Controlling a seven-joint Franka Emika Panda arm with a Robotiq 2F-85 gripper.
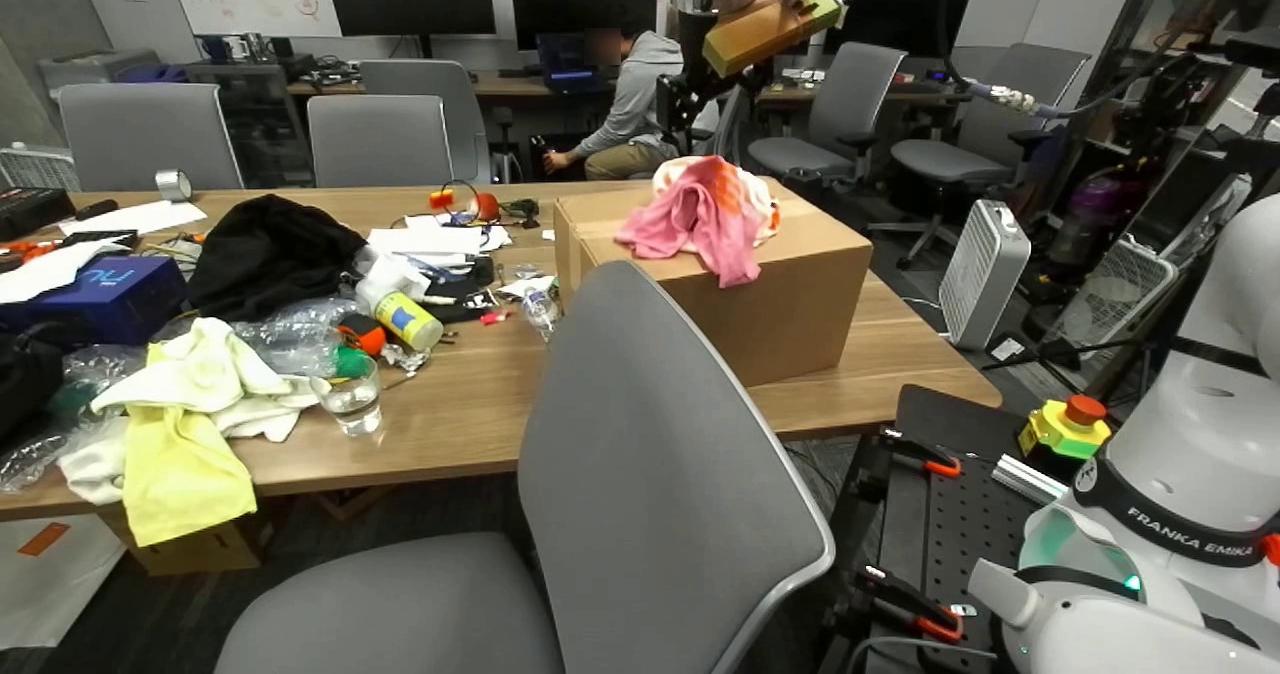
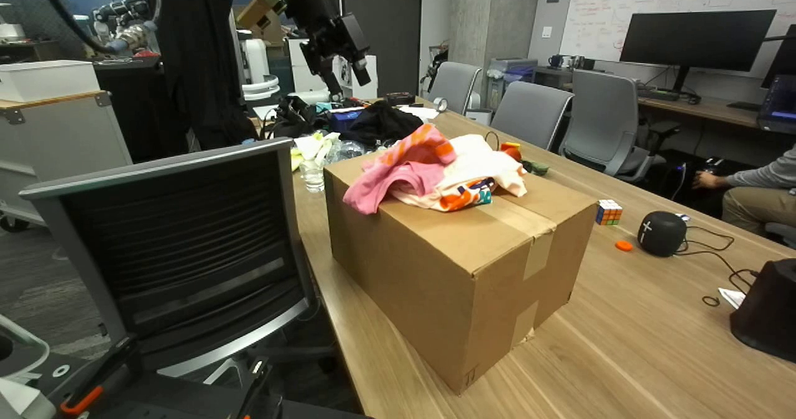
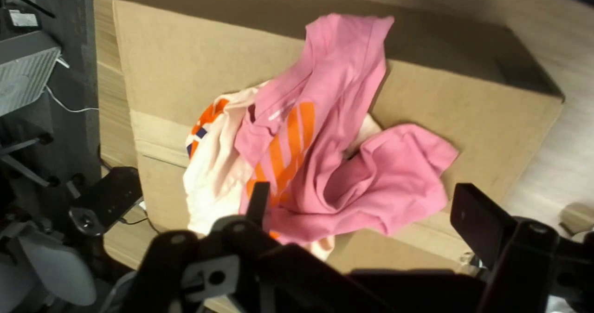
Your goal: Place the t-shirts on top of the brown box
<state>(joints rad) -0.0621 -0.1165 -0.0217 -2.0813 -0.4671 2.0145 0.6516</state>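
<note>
A pink t-shirt with orange stripes (image 1: 700,219) lies crumpled on top of the brown box (image 1: 790,319), partly draping over its edge. It also shows in the wrist view (image 3: 343,85). A cream t-shirt with a coloured print (image 2: 482,164) lies partly under the pink one and shows in the wrist view (image 3: 216,180). A yellow cloth (image 1: 185,469) and a white cloth (image 1: 195,379) lie heaped on the table at the left in an exterior view. My gripper (image 2: 348,83) is open and empty, above the box and shirts, apart from them; its fingers show in the wrist view (image 3: 362,194).
A glass of water (image 1: 352,404) stands beside the yellow and white cloths. Black cloth (image 1: 275,254), plastic wrap, a yellow bottle (image 1: 405,319) and a blue box (image 1: 110,299) clutter the table. A grey chair (image 1: 660,474) stands at the table edge. A black speaker (image 2: 662,234) sits beyond the box.
</note>
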